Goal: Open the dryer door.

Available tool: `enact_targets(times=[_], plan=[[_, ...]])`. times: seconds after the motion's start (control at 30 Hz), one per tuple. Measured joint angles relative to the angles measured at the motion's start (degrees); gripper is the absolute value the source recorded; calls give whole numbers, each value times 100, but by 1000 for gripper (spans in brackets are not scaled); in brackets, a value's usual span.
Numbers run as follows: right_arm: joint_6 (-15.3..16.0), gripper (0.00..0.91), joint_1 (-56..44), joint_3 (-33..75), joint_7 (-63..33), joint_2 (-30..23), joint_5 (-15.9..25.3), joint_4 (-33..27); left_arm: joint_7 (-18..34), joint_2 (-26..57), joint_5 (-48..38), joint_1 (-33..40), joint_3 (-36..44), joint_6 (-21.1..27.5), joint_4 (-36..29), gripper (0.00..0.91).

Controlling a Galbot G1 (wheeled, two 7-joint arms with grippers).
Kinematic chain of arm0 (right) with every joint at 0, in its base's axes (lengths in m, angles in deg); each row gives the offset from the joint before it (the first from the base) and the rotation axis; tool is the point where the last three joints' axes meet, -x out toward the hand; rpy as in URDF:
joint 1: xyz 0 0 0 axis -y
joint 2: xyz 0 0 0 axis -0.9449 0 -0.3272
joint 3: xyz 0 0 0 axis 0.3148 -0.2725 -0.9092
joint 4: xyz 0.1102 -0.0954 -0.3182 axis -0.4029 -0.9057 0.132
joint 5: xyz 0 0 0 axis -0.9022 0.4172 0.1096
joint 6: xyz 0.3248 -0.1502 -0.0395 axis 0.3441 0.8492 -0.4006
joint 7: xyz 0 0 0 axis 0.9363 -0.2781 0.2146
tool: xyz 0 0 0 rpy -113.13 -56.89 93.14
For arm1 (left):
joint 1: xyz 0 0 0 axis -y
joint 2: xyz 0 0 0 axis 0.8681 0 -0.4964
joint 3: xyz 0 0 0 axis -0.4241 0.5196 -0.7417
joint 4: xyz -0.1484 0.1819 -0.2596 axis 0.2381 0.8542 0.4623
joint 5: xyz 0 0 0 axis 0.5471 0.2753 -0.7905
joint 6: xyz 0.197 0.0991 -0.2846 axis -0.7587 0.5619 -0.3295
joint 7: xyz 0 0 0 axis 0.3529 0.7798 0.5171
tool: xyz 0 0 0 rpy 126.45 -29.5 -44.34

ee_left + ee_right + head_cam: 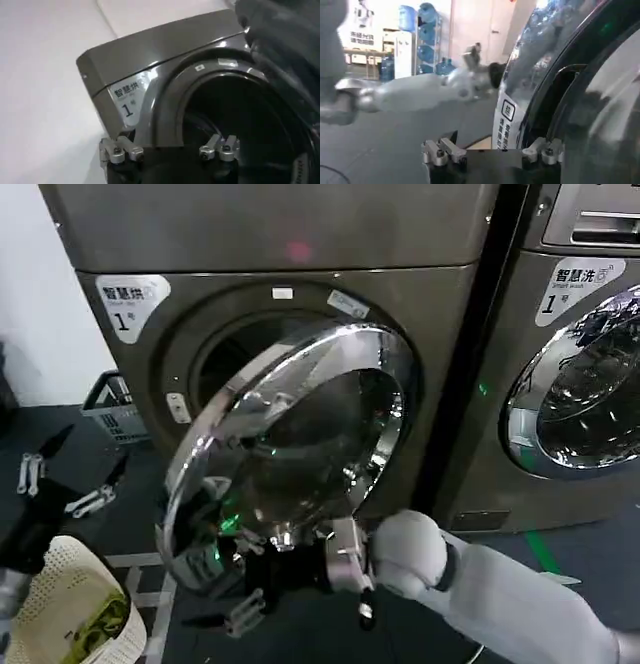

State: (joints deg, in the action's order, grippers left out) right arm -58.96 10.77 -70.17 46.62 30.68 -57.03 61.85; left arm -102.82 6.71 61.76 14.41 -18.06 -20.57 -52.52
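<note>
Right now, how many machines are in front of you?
2: the dryer with its door swung open, and a second machine to its right, door shut.

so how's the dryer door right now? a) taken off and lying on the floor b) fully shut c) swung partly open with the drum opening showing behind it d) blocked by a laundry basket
c: in the head view the dryer door stands swung out from the machine with the dark drum opening visible behind its edge, and the right gripper is at the door's lower rim.
</note>
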Motion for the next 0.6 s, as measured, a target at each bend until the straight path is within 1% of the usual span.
enact_targets(times=[0.23, 0.37, 0.6], plan=[[-51, 907, -381, 393, 5, 337, 25, 378, -95, 317, 50, 364, 643, -94, 108, 907], [-71, 907, -709, 791, -252, 501, -1, 710, -150, 402, 102, 581, 1038, -125, 173, 907], [-154, 907, -1679, 2031, -418, 737, -81, 1064, -309, 552, 107, 790, 1536, -246, 230, 907]])
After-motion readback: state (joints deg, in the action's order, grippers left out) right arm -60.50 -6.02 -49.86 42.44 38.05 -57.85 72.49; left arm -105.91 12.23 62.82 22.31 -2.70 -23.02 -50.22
